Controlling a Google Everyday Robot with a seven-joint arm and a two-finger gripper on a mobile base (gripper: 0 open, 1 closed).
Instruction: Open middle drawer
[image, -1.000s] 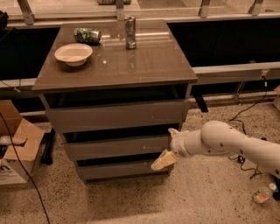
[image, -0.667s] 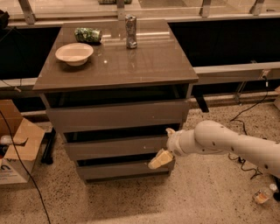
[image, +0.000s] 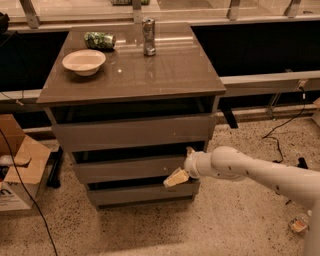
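Tan end effector (image: 176, 177) on white arm (image: 235, 165), at lower right corner of grey middle drawer (image: 127, 169); whether gripping, cannot tell. Brown glossy surface (image: 165, 75) above: cream round bowl (image: 84, 61) near left edge, silver metal can (image: 148, 36) at far edge.

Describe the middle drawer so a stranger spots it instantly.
Find the grey three-drawer cabinet with a bowl on top. The middle drawer is the second front down. Unlike its neighbours, it has the robot's tool at its lower right corner.
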